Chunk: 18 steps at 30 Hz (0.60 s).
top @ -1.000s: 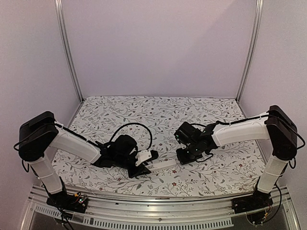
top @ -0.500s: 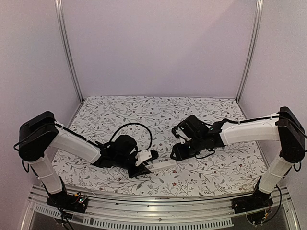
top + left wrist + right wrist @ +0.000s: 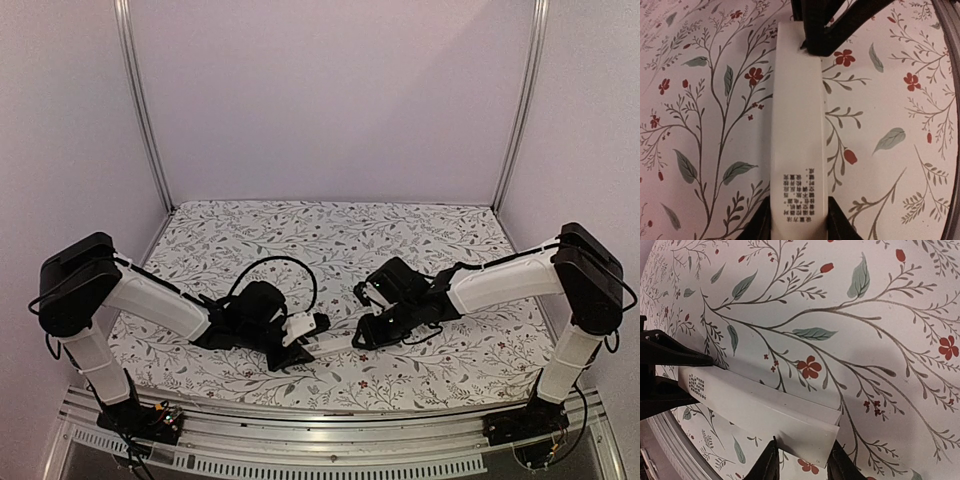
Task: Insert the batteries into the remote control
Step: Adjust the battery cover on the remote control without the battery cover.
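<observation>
Where lilac walls (image 3: pixel 330 100) end, a tabletop (image 3: pixel 330 230) (floral-printed) underlies the remote (image 3: pixel 338 343).

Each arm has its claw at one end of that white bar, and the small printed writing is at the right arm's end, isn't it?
Not quite: the writing is at the end of the remote control held by the left gripper, as the left wrist view shows. The right gripper straddles the plain end. Otherwise yes.
</observation>
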Available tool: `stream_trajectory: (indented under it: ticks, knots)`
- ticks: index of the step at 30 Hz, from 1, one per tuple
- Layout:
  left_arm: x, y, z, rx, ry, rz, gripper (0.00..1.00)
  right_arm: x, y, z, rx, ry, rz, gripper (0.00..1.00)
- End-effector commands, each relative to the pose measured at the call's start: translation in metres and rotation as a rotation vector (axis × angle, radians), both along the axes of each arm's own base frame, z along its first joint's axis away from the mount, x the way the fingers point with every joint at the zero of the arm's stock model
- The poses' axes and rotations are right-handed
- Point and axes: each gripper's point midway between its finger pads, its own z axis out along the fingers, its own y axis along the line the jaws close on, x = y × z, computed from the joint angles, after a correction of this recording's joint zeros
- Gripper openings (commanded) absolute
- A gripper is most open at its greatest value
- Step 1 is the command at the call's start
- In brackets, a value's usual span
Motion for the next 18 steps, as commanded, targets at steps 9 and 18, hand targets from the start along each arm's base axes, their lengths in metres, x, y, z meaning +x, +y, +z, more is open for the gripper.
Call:
stream_trajectory:
  ticks: [9,18]
  knots:
    - [-0.004,-0.002,0.009,-0.026,0.009,-0.023,0.39,-0.010,-0.026,-0.040,-0.139,0.039,-0.026,0.30]
    - [-0.004,-0.008,0.032,-0.097,-0.016,-0.036,0.67,-0.005,-0.022,-0.034,-0.133,0.026,-0.025,0.29]
